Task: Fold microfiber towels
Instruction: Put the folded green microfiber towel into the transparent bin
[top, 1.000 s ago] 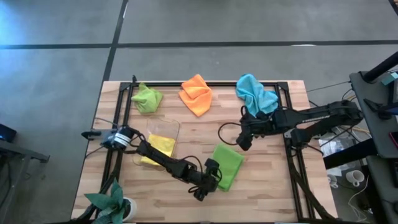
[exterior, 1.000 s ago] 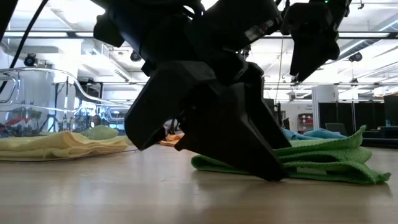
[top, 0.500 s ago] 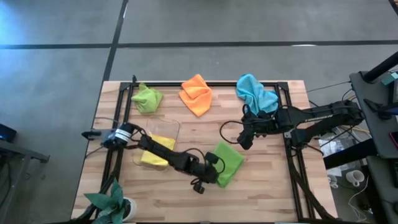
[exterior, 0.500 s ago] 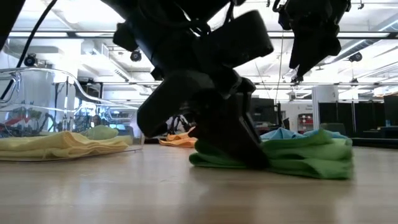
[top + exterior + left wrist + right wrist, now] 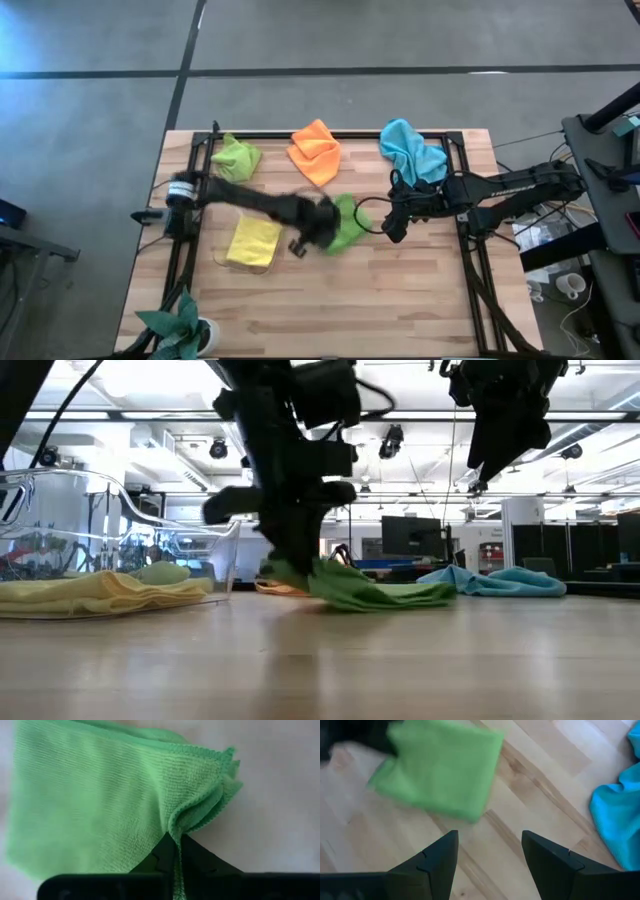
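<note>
The darker green towel (image 5: 347, 224) lies bunched near the table's middle, and my left gripper (image 5: 322, 236) is shut on it. The left wrist view shows its layered corner (image 5: 227, 770). My right gripper (image 5: 393, 228) hangs open above the table just right of this towel, touching nothing; it is seen from its own wrist (image 5: 490, 840). The lime green towel (image 5: 236, 158), the orange towel (image 5: 316, 150) and the light blue towel (image 5: 412, 150) lie crumpled along the far edge. The yellow towel (image 5: 253, 242) lies flat at the left. My left gripper pinches a raised pleat of the green towel's hemmed edge (image 5: 176, 826) between its two shut fingers, close to a corner where several layers show. The fingers come from above, slanting down. The towel trails from the hold across the tabletop (image 5: 385, 596), slack.
A clear plastic container (image 5: 120, 510) sits under the yellow towel at the left. A potted plant (image 5: 180, 322) sits at the near left corner. A black frame (image 5: 465, 200) edges the table. Bare wood (image 5: 400, 300) lies along the near right.
My left gripper has shut on the green towel's near edge and gone toward the table's far edge and somewhat left. The towel has folded over on itself and slid with it, from the near middle to the table's middle.
</note>
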